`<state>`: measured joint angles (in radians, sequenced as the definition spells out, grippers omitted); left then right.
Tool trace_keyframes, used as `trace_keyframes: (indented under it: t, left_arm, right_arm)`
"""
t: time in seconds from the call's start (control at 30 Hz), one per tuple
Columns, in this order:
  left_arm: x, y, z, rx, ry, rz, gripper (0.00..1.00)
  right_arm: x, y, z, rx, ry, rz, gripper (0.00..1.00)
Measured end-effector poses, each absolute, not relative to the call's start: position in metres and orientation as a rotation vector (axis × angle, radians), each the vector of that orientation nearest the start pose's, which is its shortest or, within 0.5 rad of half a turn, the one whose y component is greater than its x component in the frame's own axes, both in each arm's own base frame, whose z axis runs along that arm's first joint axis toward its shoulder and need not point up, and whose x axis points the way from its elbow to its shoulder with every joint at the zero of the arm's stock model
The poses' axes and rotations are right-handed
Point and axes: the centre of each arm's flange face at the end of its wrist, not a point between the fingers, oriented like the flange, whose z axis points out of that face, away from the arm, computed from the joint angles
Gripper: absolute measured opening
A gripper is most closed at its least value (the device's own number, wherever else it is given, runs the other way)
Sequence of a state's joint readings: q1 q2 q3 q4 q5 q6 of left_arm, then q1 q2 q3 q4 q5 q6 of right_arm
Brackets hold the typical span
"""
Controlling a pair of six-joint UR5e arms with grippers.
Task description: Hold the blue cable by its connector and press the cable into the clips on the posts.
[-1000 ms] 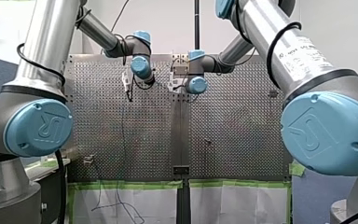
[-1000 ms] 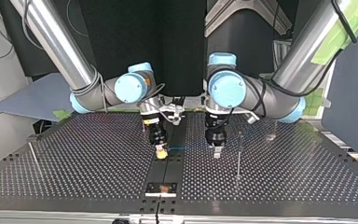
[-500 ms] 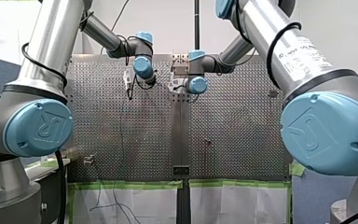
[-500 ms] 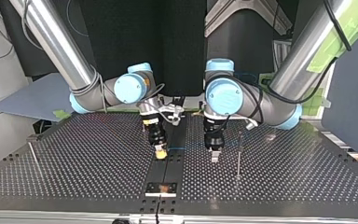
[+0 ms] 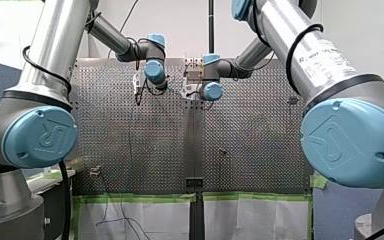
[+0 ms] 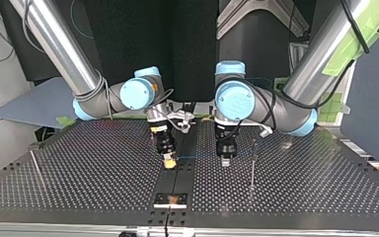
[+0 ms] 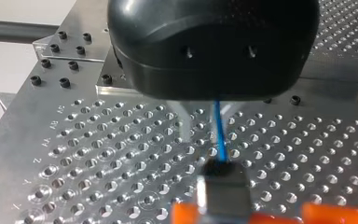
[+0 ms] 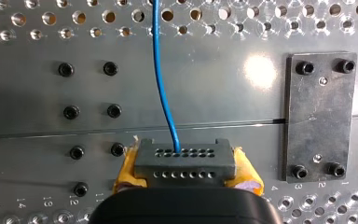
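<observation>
Through its own wrist camera, the right claw (image 8: pixel 186 174) plainly pinches the dark connector (image 8: pixel 185 156) between yellow pads, low over the table (image 8: pixel 223 107). The blue cable (image 8: pixel 161 79) runs straight out of the connector. The top view gives only a faint blue line reaching the left claw (image 6: pixel 225 159), beside a thin post (image 6: pixel 252 163). Whether that claw grips the cable, I cannot tell.

Robotics laboratory. Indicators: a perforated metal table (image 6: pixel 79 168) with numbered hole rows, industrial-type my left arm (image 5: pixel 55 50) and my right arm (image 5: pixel 300 45) at its side edges, green masking tape (image 5: pixel 130 197) along one table edge, and black screens (image 6: pixel 123 34) behind.
</observation>
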<state>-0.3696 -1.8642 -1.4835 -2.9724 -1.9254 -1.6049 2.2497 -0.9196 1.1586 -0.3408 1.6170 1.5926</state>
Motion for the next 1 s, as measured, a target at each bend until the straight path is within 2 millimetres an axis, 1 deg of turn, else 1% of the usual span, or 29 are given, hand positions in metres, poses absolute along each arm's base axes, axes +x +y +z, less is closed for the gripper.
trace_keyframes:
  t: [0.43,0.6,0.7,0.77,1.0]
  left_arm:
    - [0.520,-0.311,0.387,-0.009,1.594,-0.037,0.00]
    - [0.522,-0.312,0.389,-0.043,1.567,-0.060,0.00]
    - [0.524,-0.313,0.391,-0.065,1.545,-0.085,0.00]
    - [0.527,-0.316,0.388,-0.076,1.535,-0.101,0.00]
    - [0.536,-0.332,0.360,-0.093,1.535,-0.146,0.00]
  right_arm:
    - [0.570,-0.500,0.318,1.561,-0.815,1.745,0.00]
    - [0.566,-0.502,0.315,1.575,-0.827,1.728,0.00]
    - [0.560,-0.504,0.309,1.592,-0.847,1.706,0.00]
    - [0.553,-0.507,0.301,1.604,-0.865,1.687,0.00]
    - [0.537,-0.507,0.274,1.636,-0.927,1.641,0.00]
